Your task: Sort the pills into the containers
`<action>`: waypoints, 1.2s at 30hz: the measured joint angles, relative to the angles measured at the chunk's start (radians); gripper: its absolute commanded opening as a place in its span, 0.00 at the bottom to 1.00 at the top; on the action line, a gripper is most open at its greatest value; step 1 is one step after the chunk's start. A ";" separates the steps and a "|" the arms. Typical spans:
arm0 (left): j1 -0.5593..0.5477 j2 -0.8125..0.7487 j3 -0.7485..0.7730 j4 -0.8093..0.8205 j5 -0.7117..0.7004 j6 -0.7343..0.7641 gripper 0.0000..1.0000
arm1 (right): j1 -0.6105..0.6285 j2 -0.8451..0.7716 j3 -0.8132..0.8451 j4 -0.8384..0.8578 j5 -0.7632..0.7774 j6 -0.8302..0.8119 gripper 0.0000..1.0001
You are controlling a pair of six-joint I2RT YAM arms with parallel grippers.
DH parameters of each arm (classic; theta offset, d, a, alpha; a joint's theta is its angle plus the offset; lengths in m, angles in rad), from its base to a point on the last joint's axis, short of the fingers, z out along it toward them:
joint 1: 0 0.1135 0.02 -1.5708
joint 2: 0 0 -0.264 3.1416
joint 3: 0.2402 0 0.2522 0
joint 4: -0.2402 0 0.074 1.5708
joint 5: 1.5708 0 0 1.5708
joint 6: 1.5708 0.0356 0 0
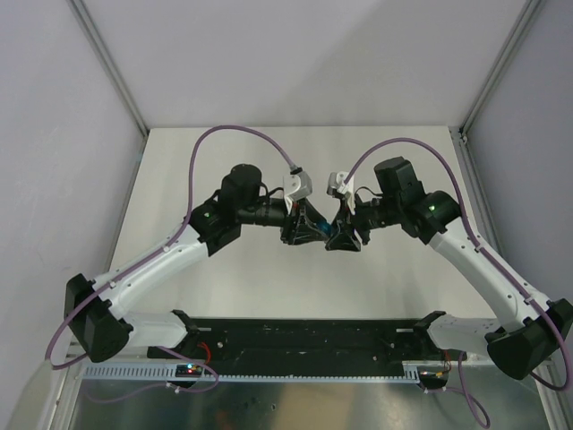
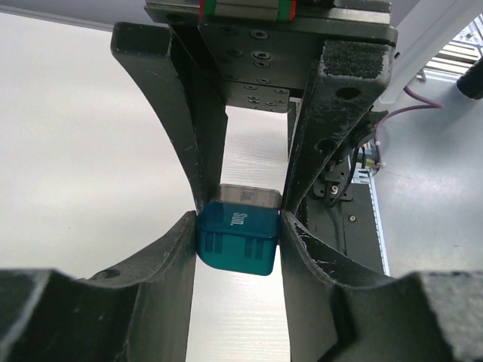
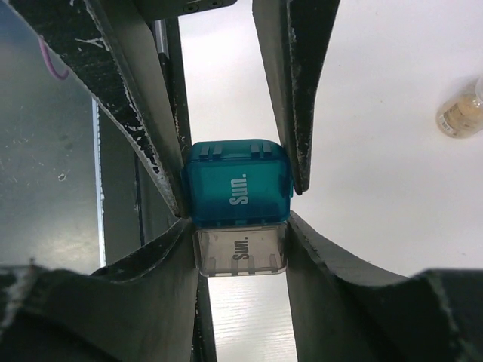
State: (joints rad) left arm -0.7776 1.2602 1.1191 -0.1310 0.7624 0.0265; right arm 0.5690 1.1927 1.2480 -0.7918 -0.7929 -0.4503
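Where the two arms meet over the middle of the table, we see the left gripper clenched on the teal box, with a finger pressed to each side. The right gripper grasps the same box from the opposite direction, its fingers touching both flanks. The grey flap adjoins one edge of the box, and we cannot tell whether it is latched. The box does not touch the table. The vial lies on the white surface, well apart from the box, on the side away from the black base plate. Bare table runs from the grippers to the far wall. The right elbow sits near the right edge, and the left elbow has more room.
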 measured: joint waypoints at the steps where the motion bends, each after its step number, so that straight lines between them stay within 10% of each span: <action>1: 0.000 -0.002 -0.004 0.003 0.001 0.000 0.11 | 0.000 0.000 -0.001 0.000 -0.001 -0.003 0.13; 9: 0.000 -0.017 -0.026 0.024 0.015 0.007 0.75 | 0.012 -0.007 -0.002 -0.012 0.009 -0.033 0.00; 16: 0.000 -0.007 -0.023 0.015 0.068 0.005 0.83 | 0.031 -0.008 -0.003 -0.031 0.053 -0.052 0.00; 36: 0.000 0.067 0.017 -0.026 0.093 0.053 0.12 | 0.047 0.000 -0.006 -0.060 0.082 -0.066 0.00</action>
State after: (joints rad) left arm -0.7776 1.3273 1.1362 -0.1574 0.8558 0.0799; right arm 0.6163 1.1923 1.2419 -0.8516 -0.7113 -0.5163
